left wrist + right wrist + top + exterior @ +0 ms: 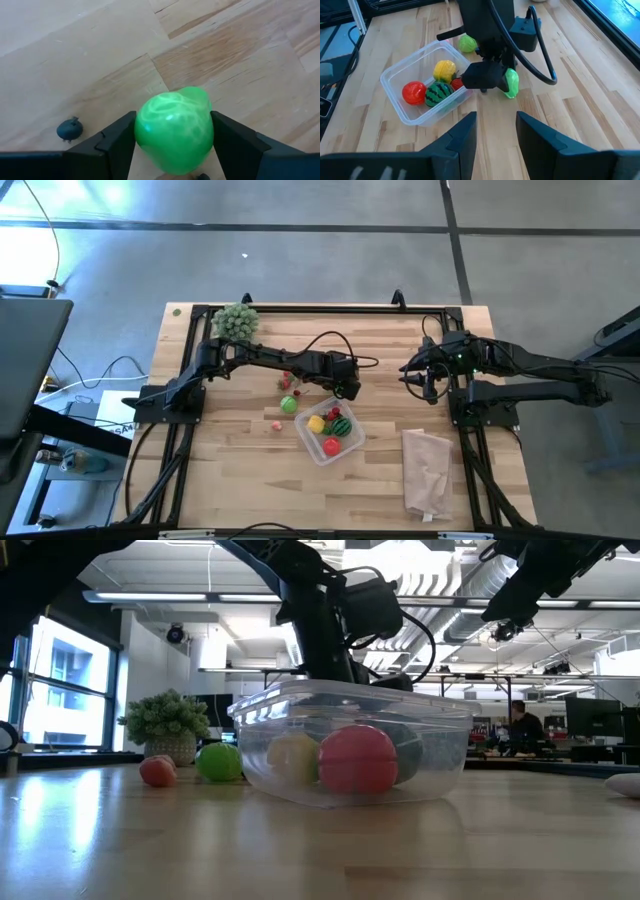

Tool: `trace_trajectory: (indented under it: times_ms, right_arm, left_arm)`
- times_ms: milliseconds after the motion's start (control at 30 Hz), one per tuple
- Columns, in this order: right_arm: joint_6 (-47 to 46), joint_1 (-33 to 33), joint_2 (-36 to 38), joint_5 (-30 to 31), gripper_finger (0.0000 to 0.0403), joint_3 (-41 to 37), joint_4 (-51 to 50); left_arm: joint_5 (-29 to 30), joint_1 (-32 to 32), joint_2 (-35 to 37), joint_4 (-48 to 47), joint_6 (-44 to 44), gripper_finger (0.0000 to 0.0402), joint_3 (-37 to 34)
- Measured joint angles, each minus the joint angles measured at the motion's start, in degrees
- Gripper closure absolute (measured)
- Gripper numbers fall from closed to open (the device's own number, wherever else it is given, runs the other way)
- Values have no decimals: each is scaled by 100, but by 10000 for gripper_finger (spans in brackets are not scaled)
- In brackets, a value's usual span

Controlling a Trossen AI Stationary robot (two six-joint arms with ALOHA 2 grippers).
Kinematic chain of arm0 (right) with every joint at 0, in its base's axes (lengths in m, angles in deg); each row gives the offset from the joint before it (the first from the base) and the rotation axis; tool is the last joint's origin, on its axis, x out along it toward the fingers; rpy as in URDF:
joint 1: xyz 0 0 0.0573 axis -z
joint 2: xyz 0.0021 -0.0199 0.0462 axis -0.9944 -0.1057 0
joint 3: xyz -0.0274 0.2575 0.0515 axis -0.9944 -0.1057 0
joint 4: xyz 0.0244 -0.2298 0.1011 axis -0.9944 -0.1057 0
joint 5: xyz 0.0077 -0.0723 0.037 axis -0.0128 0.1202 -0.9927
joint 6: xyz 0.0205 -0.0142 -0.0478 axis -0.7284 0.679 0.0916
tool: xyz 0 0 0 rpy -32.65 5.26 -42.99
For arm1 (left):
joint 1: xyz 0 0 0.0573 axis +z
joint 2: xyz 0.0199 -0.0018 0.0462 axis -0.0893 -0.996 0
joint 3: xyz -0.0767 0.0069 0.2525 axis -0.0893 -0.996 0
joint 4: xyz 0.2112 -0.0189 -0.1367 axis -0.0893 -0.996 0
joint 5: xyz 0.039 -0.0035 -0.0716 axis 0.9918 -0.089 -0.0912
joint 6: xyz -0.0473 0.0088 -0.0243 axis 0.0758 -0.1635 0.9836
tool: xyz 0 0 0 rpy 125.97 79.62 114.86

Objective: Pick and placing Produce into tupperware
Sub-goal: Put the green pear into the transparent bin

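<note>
The clear tupperware stands mid-table and holds a yellow piece, a red ball and a striped watermelon ball. Just beyond its far corner my left gripper is shut on a green pepper-like toy. A green ball, small red pieces and a pinkish piece lie loose on the wood to the left of the tupperware. My right gripper waits open at the right, raised, with nothing between its fingers. My left gripper pinches the green toy by two opposite sides between its two fingers. The fingers come steeply from above, slanting down. The toy stands low by the table top beside the tupperware; I cannot tell whether its underside rests on the wood.
A grey-green bushy ball sits at the far left corner. A pale pinkish bag lies at the near right. A small dark berry-like piece lies on the wood near my left gripper. Black frame rails run along the table's sides.
</note>
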Motion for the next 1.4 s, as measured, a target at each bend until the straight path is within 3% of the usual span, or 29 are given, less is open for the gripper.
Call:
trace_trajectory:
  times_ms: [467,633,1167,1400]
  right_arm:
    - [0,0,0,-2,274,0,0]
    - [0,1,0,-4,274,0,0]
    - [0,1,0,-22,274,0,1]
    - [0,0,0,-20,274,0,0]
  left_arm:
    - [221,0,0,-1,-15,180,3]
    - [329,0,2,-287,-89,182,299]
    - [620,-72,7,-2668,-201,178,2045]
    - [1123,-457,15,-3967,144,177,2897]
